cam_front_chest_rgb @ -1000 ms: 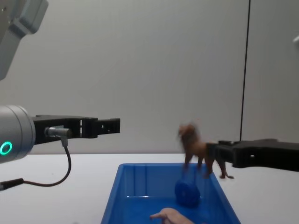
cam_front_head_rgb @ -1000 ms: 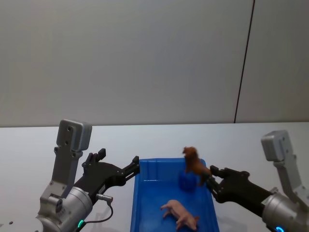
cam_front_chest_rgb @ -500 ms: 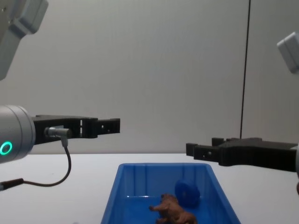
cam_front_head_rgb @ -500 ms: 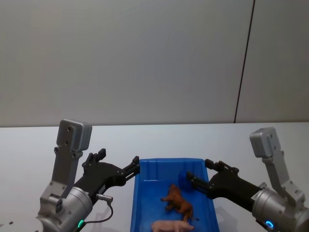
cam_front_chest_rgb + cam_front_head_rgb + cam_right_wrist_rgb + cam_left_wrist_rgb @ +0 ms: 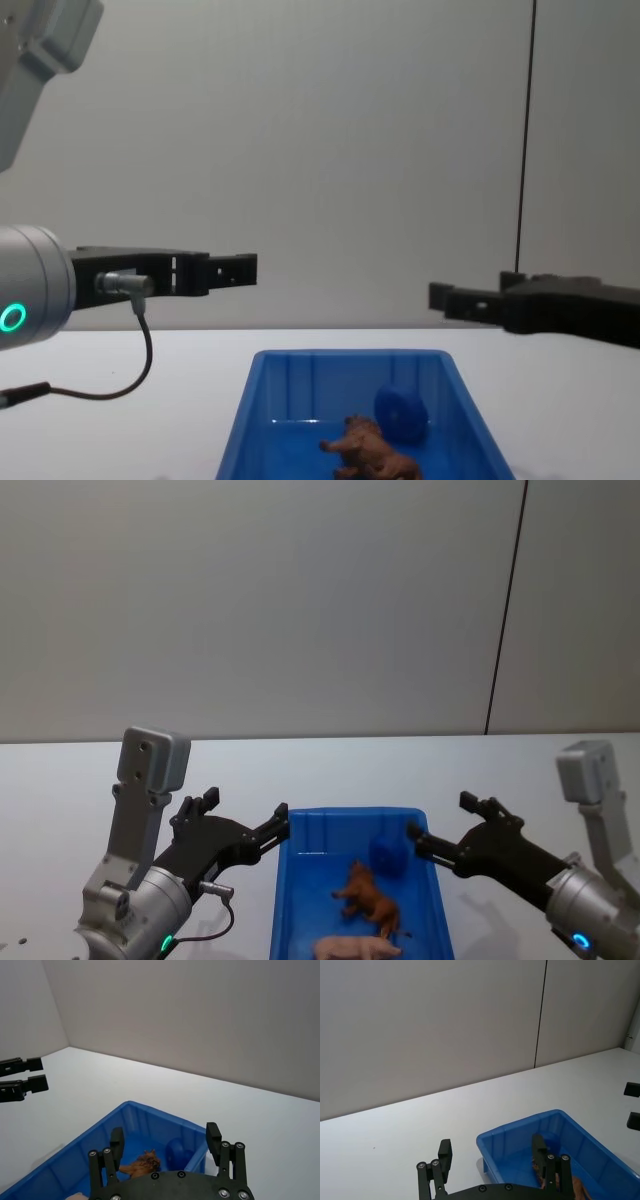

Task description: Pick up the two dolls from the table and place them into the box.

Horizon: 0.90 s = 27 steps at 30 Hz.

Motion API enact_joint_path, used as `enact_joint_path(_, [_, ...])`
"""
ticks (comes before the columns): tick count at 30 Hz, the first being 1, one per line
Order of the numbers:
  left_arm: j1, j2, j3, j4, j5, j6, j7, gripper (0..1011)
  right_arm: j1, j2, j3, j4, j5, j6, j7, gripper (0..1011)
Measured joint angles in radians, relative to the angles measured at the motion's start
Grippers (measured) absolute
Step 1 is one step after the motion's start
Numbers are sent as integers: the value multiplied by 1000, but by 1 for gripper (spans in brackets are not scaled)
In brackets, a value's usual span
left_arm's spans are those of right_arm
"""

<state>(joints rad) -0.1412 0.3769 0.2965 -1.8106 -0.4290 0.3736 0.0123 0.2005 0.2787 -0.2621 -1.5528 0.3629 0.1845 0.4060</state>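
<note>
Both dolls are located inside the blue box [image 5: 300, 900] on the white table [image 5: 60, 810]: the brown doll [image 5: 368, 898] lies on its side, and the pink doll [image 5: 355, 948] lies just beside it. A dark-blue round object [image 5: 387, 855] rests near the far wall. The right gripper [image 5: 440, 825] is held released and empty above the box's right rim. The left gripper [image 5: 245, 815] is held released beside the left rim.

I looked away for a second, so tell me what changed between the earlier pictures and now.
The right claw let go of the brown doll, which dropped from above the blue box and now lies on its side inside it, beside the pink doll. The claw, now open, then pulled back toward the robot's right. The pink doll shifted slightly toward the near end. The left claw, the box and the round blue object stayed put.
</note>
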Motion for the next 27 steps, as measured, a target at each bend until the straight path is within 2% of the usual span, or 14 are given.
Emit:
enact_joint_path(11, [0, 0, 0, 0, 0, 0, 0, 1003, -44, 32, 26, -36, 52, -64, -56, 1001])
enact_joint_path(27, [0, 0, 0, 0, 0, 0, 0, 1003, -67, 50, 40, -55, 78, -97, -84, 1001])
